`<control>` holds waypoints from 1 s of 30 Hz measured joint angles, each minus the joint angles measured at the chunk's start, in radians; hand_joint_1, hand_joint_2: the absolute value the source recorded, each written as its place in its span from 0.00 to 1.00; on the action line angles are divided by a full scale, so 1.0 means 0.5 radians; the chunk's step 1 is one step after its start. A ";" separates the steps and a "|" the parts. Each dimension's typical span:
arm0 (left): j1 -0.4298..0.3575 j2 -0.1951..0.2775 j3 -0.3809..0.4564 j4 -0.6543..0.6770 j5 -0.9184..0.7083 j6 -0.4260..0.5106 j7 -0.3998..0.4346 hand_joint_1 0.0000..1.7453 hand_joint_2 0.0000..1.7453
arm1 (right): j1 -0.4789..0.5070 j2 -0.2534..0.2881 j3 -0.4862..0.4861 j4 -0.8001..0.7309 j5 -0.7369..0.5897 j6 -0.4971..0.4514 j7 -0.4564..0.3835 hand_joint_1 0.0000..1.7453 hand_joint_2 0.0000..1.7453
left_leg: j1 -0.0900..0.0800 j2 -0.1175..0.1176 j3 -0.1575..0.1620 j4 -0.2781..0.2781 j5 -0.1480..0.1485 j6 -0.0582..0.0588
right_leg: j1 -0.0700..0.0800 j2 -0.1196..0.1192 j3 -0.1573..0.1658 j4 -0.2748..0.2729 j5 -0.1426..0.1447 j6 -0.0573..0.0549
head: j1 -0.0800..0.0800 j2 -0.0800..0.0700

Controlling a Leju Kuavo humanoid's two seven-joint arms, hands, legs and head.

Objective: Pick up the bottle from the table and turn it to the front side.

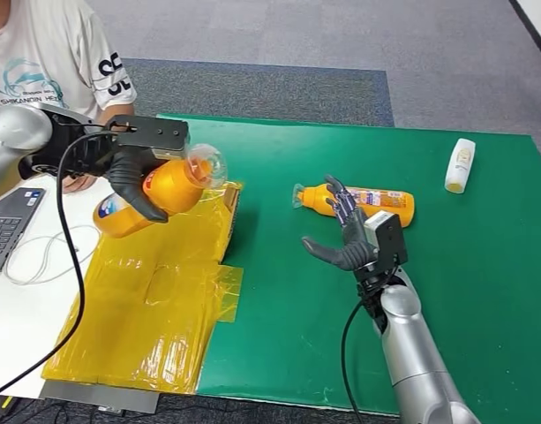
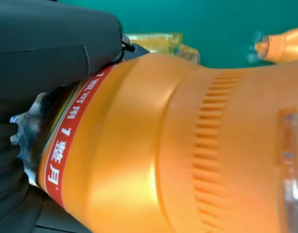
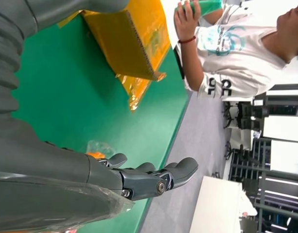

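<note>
At far left of the head view my left arm cuts in from the edge, and my left hand (image 1: 131,172) grips an orange bottle (image 1: 157,194) lifted off the worktop, lying roughly sideways with its clear cap (image 1: 207,165) pointing right. My dark fingers (image 1: 138,190) wrap over its middle, so part of the label is hidden; only a blue-white patch near the base shows. In my left wrist view the bottle (image 2: 169,145) takes up most of the frame: a red band with white print and a ribbed neck, cap end blurred, too close to read the rest. My hand (image 2: 48,53) there is just a dark mass pressed against the bottle.

Under it lies a yellow taped cardboard box (image 1: 147,309), half on the green worktop (image 1: 288,309). A person in a white shirt (image 1: 48,53) sits behind, cut off at the top; a laptop (image 1: 11,221) is clipped at the left edge.

Mid-worktop a second orange bottle (image 1: 374,201) lies on its side, cap pointing left. My right hand (image 1: 344,234) hovers just in front of it, fingers apart, holding nothing; whether the fingertips touch it I cannot tell. My right wrist view shows the hand (image 3: 103,179) spread over the green, and the cardboard edge (image 3: 129,39) side-on.

A small white bottle (image 1: 460,165) lies far right, well apart.
</note>
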 joint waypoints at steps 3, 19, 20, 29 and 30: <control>-0.003 -0.003 -0.045 0.003 0.077 -0.006 0.029 1.00 1.00 | -0.022 0.016 0.014 0.008 -0.002 0.011 0.000 0.00 1.00 | 0.000 0.000 0.000 0.000 0.000 0.000 | 0.000 0.000 0.000 0.000 0.000 0.000 | 0.000 0.000; 0.239 -0.070 -0.149 0.164 -0.069 -0.021 -0.060 1.00 1.00 | -0.123 0.074 0.145 -0.022 -0.022 0.002 0.072 0.00 1.00 | 0.000 0.000 -0.001 0.000 0.001 -0.001 | 0.000 0.000 -0.001 0.001 0.000 0.000 | -0.001 0.000; 0.260 -0.084 -0.150 0.185 -0.113 -0.029 -0.073 1.00 1.00 | -0.128 0.075 0.155 -0.030 -0.024 -0.004 0.077 0.00 1.00 | 0.000 0.000 -0.001 0.000 0.001 -0.001 | 0.000 0.000 -0.001 0.001 0.000 0.000 | 0.000 0.000; 0.315 -0.196 -0.152 0.272 -0.369 -0.083 -0.103 1.00 1.00 | -0.143 0.080 0.221 -0.079 -0.038 -0.052 0.110 0.00 1.00 | 0.000 0.000 -0.001 0.000 0.001 -0.001 | 0.000 0.000 -0.002 0.001 0.000 0.000 | 0.000 0.000; 0.315 -0.209 -0.152 0.277 -0.404 -0.085 -0.106 1.00 1.00 | -0.143 0.080 0.224 -0.082 -0.038 -0.058 0.111 0.00 1.00 | 0.000 0.000 -0.001 0.000 0.001 -0.001 | 0.000 0.000 -0.002 0.001 0.000 0.000 | 0.000 0.000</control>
